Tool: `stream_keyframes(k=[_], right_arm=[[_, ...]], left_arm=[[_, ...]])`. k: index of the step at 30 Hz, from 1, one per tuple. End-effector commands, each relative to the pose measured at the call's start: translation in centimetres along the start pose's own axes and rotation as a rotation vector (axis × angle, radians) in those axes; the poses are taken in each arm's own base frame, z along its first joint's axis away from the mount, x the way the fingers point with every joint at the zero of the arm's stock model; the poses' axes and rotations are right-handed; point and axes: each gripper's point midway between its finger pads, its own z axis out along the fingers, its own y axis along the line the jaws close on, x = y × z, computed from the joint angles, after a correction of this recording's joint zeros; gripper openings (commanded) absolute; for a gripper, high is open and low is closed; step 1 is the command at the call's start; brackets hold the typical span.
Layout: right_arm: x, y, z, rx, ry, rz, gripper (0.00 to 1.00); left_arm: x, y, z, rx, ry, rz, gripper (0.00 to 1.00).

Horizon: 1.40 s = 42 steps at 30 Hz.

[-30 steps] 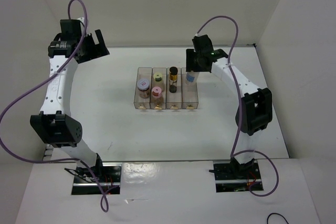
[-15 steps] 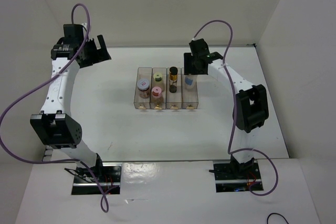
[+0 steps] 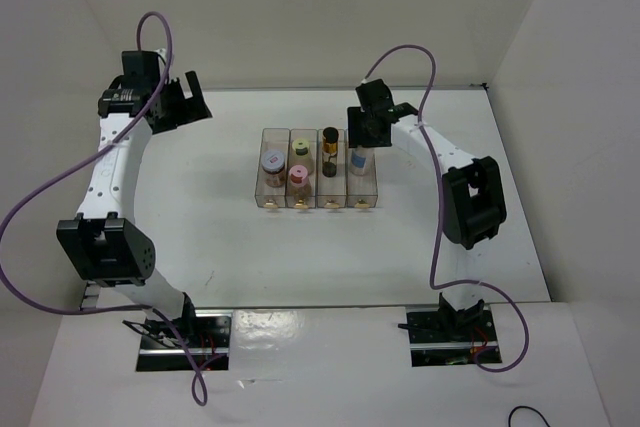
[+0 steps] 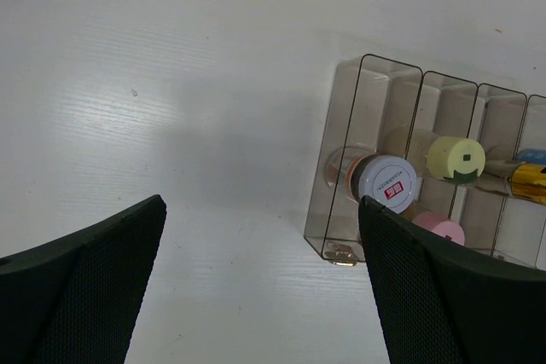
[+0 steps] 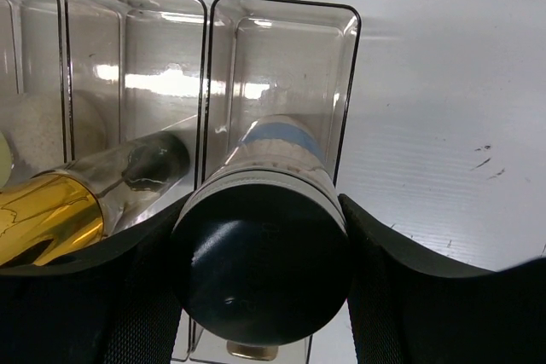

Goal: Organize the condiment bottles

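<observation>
Blue-labelled condiment bottle (image 3: 359, 157), clear with a dark grey cap, is in the far half of the rightmost compartment of a clear four-compartment rack (image 3: 363, 190). The right gripper (image 3: 363, 134) reaches over the rack's far end and clamps this bottle just below its cap. In the right wrist view, the black padded fingers (image 5: 128, 296) press against both sides of the bottle. The lower part of the bottle sits inside the compartment walls. Whether its base rests on the rack floor cannot be told.

The other four bottles are also in the rack, which sits near the middle of a white table (image 3: 220, 237).
- **Leftmost compartment:** the grey-lidded pinkish jar (image 3: 272, 161), with a red mark on its lid.
- **Second compartment:** two jars. The yellow-green-lidded cream jar (image 3: 300, 150) is at the far end. The pink-lidded reddish jar (image 3: 298, 175) is just in front of it.
- **Third compartment:** the slim dark gold-banded bottle (image 3: 330, 152), right beside the clamped bottle with only the divider wall between them.

The left gripper (image 3: 192, 95) hangs over bare table at the far left, well apart from the rack. Its jaws are wide apart and hold nothing. In the left wrist view, the rack's left end and the three coloured lids appear to the right, beyond its fingers (image 4: 85, 296).
</observation>
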Motion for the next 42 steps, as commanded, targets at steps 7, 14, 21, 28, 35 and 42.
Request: stream_keyframes(k=[7, 14, 21, 28, 35, 42], right_arm=[[-2.4, 0.6, -1.0, -0.003, -0.090, 0.004, 0.81], [-4.0, 0.5, -4.0, -0.007, -0.130, 0.021, 0.96], [-8.2, -0.1, -11.7, -0.027, -0.290, 0.088, 0.99], [-9.5, -2.0, -19.4, -0.034, -0.469, 0.167, 0.99], [-6.1, -6.0, -22.0, 0.022, -0.542, 0.276, 0.99], [-2.8, -7.5, -22.2, 0.004, -0.519, 0.294, 0.99]], left_arm=[[-0.1, -0.1, -1.0, 0.021, -0.045, 0.005, 0.99], [0.2, -0.6, -1.1, 0.053, -0.046, 0.007, 0.99], [1.4, -0.9, -0.6, 0.096, -0.023, 0.031, 0.99], [0.6, -1.6, -3.3, 0.127, -0.081, 0.089, 0.99], [1.2, -3.5, -5.7, 0.246, -0.130, 0.129, 0.99], [3.1, -3.3, -6.8, 0.247, -0.101, 0.102, 0.99]])
